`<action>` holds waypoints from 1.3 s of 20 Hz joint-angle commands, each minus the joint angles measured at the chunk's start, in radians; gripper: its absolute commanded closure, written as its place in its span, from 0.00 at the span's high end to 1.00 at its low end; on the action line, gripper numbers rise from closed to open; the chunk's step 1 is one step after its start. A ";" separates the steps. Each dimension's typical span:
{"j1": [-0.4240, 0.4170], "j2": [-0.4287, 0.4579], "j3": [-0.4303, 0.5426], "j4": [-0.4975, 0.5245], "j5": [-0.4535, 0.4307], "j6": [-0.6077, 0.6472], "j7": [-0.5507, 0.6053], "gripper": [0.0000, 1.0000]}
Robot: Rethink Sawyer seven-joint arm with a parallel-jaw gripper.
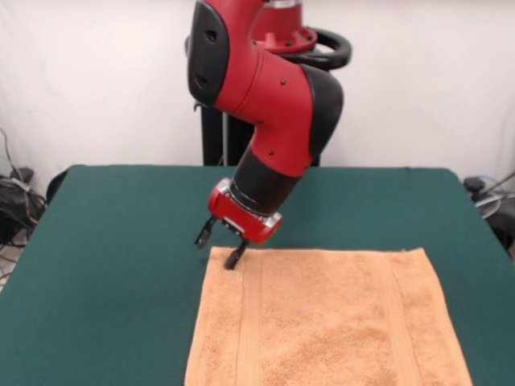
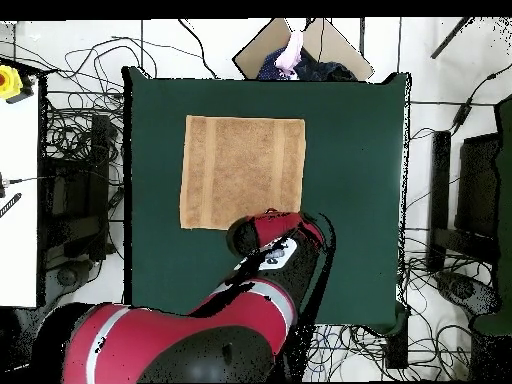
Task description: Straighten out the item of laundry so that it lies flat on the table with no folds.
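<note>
Nearest the front camera, the towel lies spread on the green tabletop, flat with no fold showing, though its near edge runs out of that view. At its far corner the end effector hovers with fingers apart, holding nothing. The straightening looks all but done; the next move probably calls only for lifting clear.

one towel, one table, one arm
</note>
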 commanded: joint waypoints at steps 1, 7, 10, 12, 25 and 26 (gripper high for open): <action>-0.052 0.054 0.014 0.068 -0.092 -0.004 -0.006 1.00; -0.103 0.049 -0.001 0.059 -0.169 -0.016 -0.026 1.00; -0.111 0.050 -0.007 0.055 -0.199 -0.014 -0.015 1.00; -0.124 0.057 0.000 0.029 -0.209 0.005 -0.017 1.00; -0.253 -0.061 0.223 0.063 -0.273 -0.034 -0.104 1.00; -0.303 -0.084 0.293 0.077 -0.281 -0.035 -0.136 1.00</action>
